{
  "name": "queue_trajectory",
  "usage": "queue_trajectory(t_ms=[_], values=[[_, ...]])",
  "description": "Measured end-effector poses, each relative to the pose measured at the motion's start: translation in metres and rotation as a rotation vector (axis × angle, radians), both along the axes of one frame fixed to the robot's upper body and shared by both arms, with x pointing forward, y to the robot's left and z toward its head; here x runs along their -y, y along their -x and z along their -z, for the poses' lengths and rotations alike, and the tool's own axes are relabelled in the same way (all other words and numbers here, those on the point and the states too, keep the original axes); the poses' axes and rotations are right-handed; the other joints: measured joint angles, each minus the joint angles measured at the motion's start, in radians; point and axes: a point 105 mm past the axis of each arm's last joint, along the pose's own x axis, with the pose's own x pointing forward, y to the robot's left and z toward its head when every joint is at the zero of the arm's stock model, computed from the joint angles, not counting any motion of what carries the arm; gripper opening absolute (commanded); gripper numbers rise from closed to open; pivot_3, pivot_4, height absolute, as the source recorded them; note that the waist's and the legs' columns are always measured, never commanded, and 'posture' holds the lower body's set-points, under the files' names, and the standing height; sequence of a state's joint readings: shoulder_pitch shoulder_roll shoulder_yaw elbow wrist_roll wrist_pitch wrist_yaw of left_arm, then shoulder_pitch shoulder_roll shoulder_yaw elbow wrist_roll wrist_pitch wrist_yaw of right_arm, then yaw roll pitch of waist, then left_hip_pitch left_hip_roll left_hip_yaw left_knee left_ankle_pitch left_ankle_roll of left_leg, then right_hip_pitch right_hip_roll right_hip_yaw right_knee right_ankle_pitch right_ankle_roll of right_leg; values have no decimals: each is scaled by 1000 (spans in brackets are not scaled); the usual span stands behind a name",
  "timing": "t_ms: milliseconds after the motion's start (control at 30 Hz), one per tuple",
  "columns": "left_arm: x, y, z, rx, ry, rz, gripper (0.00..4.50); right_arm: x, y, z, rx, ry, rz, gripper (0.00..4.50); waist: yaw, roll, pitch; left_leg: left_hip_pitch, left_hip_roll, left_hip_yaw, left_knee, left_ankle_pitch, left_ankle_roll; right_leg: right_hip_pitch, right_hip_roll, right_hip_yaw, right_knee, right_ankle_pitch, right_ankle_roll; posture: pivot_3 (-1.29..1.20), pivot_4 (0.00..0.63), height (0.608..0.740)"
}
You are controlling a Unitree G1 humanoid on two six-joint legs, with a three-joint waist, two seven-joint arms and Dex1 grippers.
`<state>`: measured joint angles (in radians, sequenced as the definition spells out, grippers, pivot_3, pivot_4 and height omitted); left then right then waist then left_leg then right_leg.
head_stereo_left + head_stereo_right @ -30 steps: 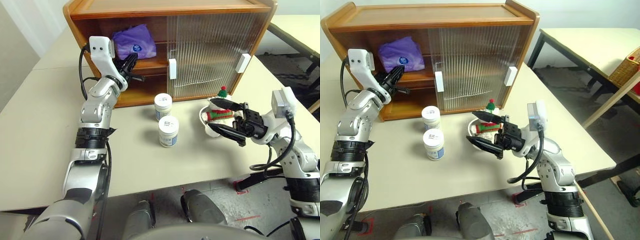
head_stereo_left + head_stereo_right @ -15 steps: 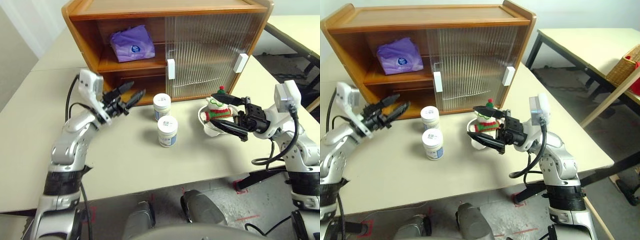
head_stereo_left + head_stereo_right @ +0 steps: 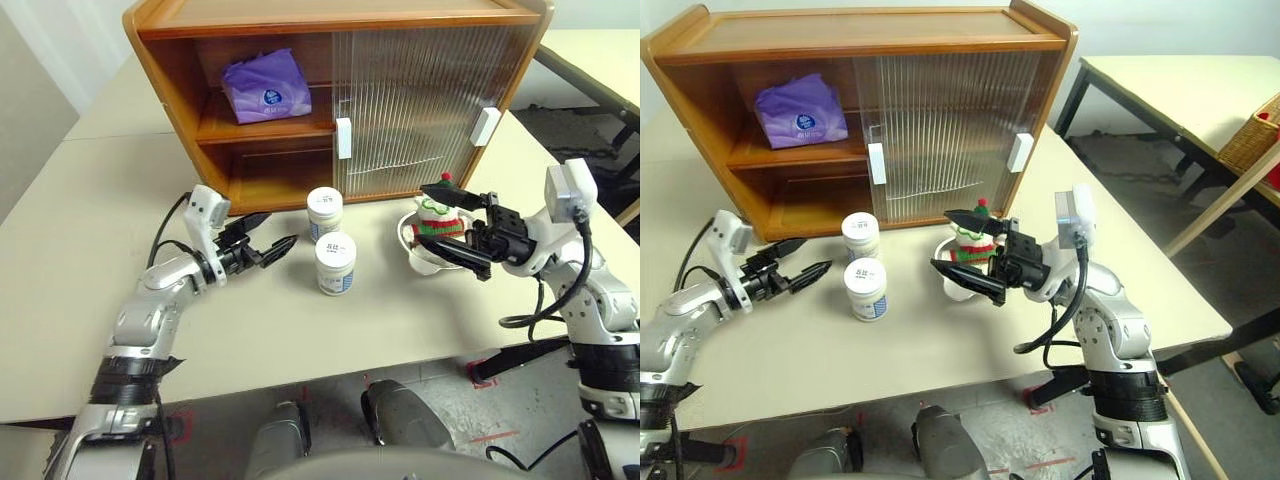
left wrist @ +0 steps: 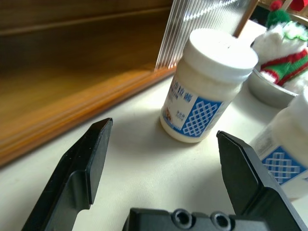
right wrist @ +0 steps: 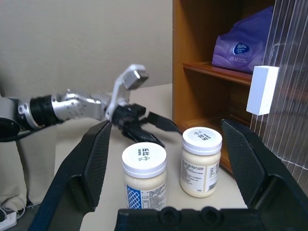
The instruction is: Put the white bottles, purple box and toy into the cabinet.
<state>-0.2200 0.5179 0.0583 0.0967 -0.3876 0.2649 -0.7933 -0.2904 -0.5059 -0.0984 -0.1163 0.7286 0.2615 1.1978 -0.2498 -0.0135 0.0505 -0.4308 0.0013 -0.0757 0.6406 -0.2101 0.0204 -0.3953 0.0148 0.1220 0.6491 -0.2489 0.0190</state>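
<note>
Silver jointed arms, black cables, white wrist blocks, black end effectors.

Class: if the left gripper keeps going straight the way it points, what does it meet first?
Probably the farther white bottle, right of centre between its open fingers in the wrist view; depth is unclear.

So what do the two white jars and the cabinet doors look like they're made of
The white jars look like smooth, slightly glossy plastic, with moulded screw caps and printed labels. The cabinet doors look like ribbed translucent plastic or glass; the blurred shelf behind leaves that open.

The beige table (image 3: 70,250) carries the cabinet (image 3: 330,20), two white bottles (image 3: 336,262) and a metal dish (image 3: 415,252).
</note>
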Motion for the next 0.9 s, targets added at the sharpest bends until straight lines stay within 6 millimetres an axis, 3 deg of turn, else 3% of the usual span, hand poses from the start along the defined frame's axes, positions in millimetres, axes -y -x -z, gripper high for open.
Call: queue_trajectory(t_ms=[267, 900], values=[[20, -4, 27, -23, -4, 48, 4461, -2, 2, -3, 1, 4, 10, 4500, -12, 0, 0, -3, 2, 0, 0, 0, 1, -3, 1, 0, 0, 0, 0, -347, 79, 740], [51, -25, 34, 29, -50, 96, 4461, -1, 2, -1, -10, 10, 19, 4500, -26, 0, 0, -3, 1, 0, 2, 2, 4, 0, 4, 0, 0, 0, 5, -349, 73, 740]])
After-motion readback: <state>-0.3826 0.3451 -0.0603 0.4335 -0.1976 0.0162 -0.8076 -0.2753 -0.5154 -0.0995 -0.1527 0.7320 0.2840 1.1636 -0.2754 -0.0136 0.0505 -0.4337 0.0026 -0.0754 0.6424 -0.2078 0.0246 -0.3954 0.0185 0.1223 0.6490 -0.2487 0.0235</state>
